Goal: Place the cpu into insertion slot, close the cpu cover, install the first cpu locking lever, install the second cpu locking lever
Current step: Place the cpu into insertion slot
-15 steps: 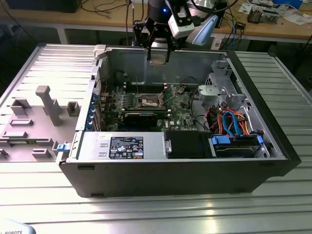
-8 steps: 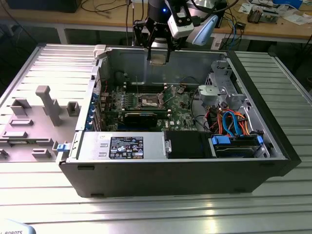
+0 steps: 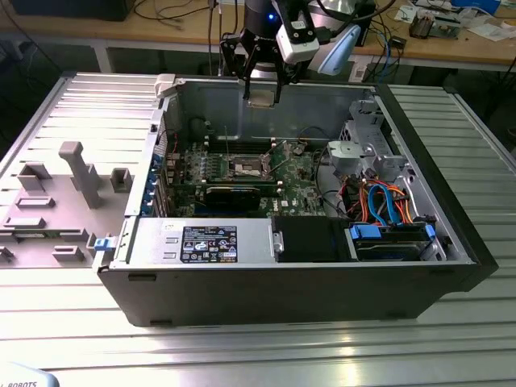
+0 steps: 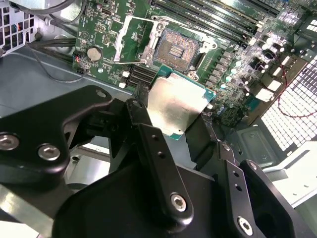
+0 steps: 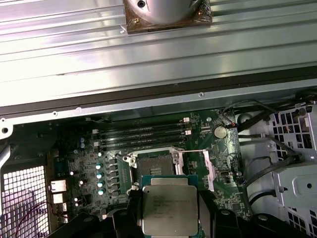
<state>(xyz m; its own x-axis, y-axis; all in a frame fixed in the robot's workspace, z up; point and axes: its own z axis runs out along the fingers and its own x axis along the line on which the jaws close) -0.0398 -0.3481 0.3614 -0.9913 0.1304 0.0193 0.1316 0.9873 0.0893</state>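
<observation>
Where the exterior view's left began, a grey moulded fixture tray (image 3: 56,201) lay on the ribbed metal table (image 3: 258,355), just beside the open computer case (image 3: 282,282). Inside the case lay the green motherboard (image 3: 298,173), with the insertion slot (image 3: 246,168) near its middle. Above the case's far wall hung the hand (image 3: 262,90), closed on the cpu (image 3: 262,97) and well clear of the board. Toward the exterior view's right, blue and orange cables (image 3: 383,201) ran by the drive bay.

In both wrist views the cpu (image 4: 176,104) (image 5: 168,210) sat pinched by its edges between the black fingers (image 4: 143,124), its flat silvery top showing. The insertion slot (image 4: 179,48) (image 5: 156,163) lay beyond the chip and apart from it (contact field bare, nothing seated). In the second wrist view the cpu cover (image 4: 121,42) stood swung open beside the slot, with a coin cell battery (image 4: 94,53) near it. In the first wrist view, memory slots (image 5: 143,133) ran along the slot's far side.
</observation>
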